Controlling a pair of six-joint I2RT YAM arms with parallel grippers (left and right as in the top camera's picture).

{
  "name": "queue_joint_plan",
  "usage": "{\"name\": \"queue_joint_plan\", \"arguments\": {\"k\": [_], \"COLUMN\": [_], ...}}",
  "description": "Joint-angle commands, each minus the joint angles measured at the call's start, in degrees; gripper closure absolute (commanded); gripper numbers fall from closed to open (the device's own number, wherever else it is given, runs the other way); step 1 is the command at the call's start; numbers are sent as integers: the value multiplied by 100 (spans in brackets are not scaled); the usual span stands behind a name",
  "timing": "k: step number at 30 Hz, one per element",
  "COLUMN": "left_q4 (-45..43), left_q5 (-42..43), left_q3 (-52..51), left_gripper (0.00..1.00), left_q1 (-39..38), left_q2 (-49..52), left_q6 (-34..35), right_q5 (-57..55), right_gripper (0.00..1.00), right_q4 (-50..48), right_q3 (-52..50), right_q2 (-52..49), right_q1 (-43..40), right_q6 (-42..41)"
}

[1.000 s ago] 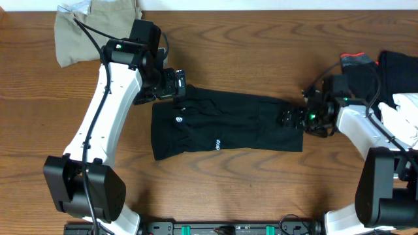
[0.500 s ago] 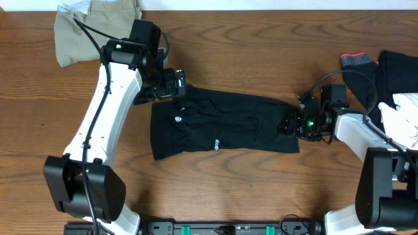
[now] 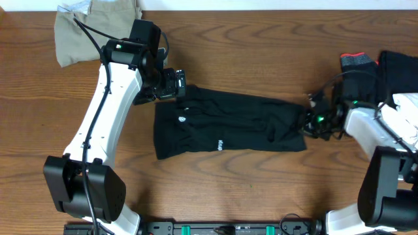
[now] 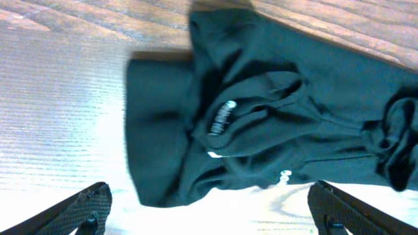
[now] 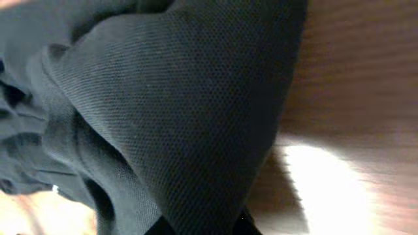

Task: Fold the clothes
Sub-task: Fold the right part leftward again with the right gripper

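Overhead: black garment point(image 3: 228, 124) lies flat-ish across mid table point(image 3: 261, 189), long axis L-R, slightly tilted. Round white logo point(image 3: 182, 119) sits near its left end, white print point(image 3: 220, 143) just below-right of it. Left gripper point(image 3: 175, 85) hangs over the garment's upper-left corner, at the edge; can't tell from here if it touches the cloth. Right gripper point(image 3: 308, 122) is at the garment's right edge, where the fabric is bunched and wrinkled. Khaki garment point(image 3: 85, 32) sits crumpled in the top-left corner, well apart from the black one. Pile at the right edge holds a dark garment w/ red-orange trim point(image 3: 358, 60) and a white cloth point(image 3: 408, 121) beside the right arm.

Left wrist: left gripper point(image 4: 208, 196) is spread wide, nothing held; fingers point(image 4: 91, 205) show at both bottom corners w/ wood between them. Black garment point(image 4: 261, 104) lies above them, its folded layers rumpled, logo point(image 4: 221, 117) face up. Table point(image 4: 59, 98) is bare wood on the left side.

Right wrist: close-up, black garment point(image 5: 170, 111) fills most of the frame in a raised fold that narrows down into the right gripper point(image 5: 199, 228) at the bottom edge. Jaws are closed, pinching that fold. Table point(image 5: 366, 98) shows on the right side.
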State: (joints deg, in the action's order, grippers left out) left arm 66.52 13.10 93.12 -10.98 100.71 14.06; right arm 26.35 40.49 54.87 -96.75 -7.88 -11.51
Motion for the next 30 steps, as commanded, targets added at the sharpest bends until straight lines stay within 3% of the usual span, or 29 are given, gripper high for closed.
{"name": "queue_joint_plan", "arguments": {"k": [1, 11, 21, 30], "left_q4": [22, 4, -20, -20], "left_q5": [-74, -74, -74, -74], "left_q3": [-13, -13, -13, -13], "left_gripper": [2, 2, 2, 2], "left_q1": [4, 4, 2, 2], "left_q2": [-35, -35, -35, -35], "left_q6": [-55, -55, -55, -52], "right_q5": [-621, -2026, -3825, -3895], "right_gripper": [99, 99, 97, 92], "right_q4": [385, 1703, 2015, 1971], "right_q3": [664, 1779, 1860, 1845], "right_q2": [11, 11, 9, 7], "right_q1": [-66, 304, 1705, 3080], "right_q6": [-11, -177, -896, -1405]}}
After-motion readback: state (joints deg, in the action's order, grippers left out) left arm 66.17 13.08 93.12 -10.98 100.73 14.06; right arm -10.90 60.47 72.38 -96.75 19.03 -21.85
